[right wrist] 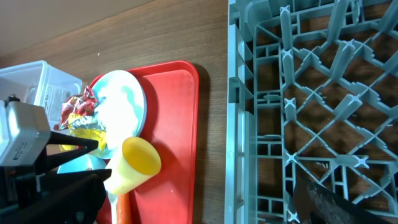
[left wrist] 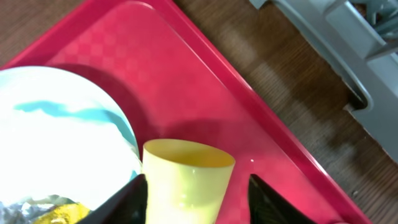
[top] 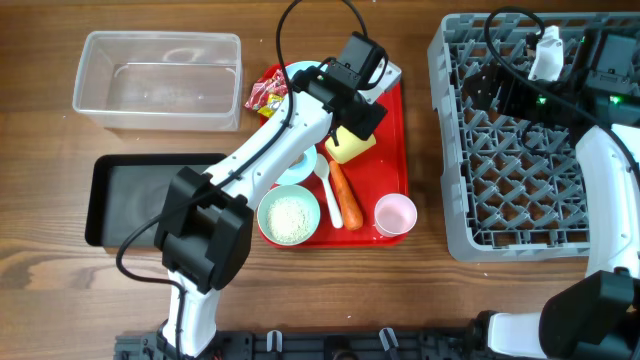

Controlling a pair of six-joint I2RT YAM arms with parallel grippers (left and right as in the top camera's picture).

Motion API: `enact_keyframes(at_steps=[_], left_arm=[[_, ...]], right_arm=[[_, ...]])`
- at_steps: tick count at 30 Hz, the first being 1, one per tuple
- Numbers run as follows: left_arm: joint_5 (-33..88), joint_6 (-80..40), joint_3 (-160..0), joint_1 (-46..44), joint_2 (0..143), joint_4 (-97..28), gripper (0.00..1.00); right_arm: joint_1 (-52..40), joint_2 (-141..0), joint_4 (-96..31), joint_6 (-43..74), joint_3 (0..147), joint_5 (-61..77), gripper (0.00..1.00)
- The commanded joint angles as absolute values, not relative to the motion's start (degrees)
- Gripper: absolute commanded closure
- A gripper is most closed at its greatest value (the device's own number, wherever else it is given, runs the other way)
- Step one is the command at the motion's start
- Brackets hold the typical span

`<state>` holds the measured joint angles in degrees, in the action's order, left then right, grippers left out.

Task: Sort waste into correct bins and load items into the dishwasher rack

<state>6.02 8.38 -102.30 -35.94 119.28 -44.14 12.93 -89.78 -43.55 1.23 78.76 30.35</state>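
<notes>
Yellow cup [left wrist: 186, 180] fills the near view from the left wrist, tipped with its open rim pointing away. The left claw [left wrist: 194, 205] has its two dark fingers [left wrist: 127, 202] part open over the cup's body, not yet holding it as it lies tipped on the red tray [left wrist: 205, 81]. Just beside the cup on the tray sits a light blue plate [left wrist: 62, 137], bright with glare, and crinkled red and yellow wrappers [top: 265, 95] lie against its outer edge.

Seen from overhead, the front of the tray carries a light blue bowl [top: 268, 228] filled with white rice [top: 290, 215]. Next to it a white spoon [top: 325, 190] and an orange carrot [top: 345, 195] lie side by side. A pale pink cup [top: 395, 213] stands upright at the front right corner. A second blue bowl [top: 297, 172] is partly hidden under the left arm.

Left of the red tray, on the wooden surface [top: 40, 280], a clear tub [top: 160, 36] sits at the back and a black tray [top: 130, 195] in front of it. To the right stands the large grey dishwasher rack [top: 470, 230] with its upright pegs. The right claw [top: 492, 92] hovers over the rack's back left part. Only a sliver of one dark finger shows in its own camera, but its fingers are wide open.
</notes>
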Motion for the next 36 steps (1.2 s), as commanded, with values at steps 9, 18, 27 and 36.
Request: enact_keyframes(at_steps=[9, 18, 27, 36], left_arm=[[-0.62, -10.63, -102.41, -37.43, 125.64, -39.03, 0.34], [-8.69, -11.27, -102.41, -40.29, 125.67, -42.59, 0.43], [-8.64, -11.42, -102.43, -44.16, 123.61, -44.93, 0.45], [-8.88, -12.49, -102.43, -47.07, 121.8, -56.9, 0.53]], right_arm=[[12.91, -88.64, -43.59, 1.65, 78.74, 29.56, 0.0], [12.91, -88.64, -43.62, 1.67, 78.74, 29.56, 0.0], [12.91, -88.64, -43.59, 1.65, 78.74, 29.54, 0.0], [12.91, -88.64, -43.59, 1.65, 78.74, 29.54, 0.0]])
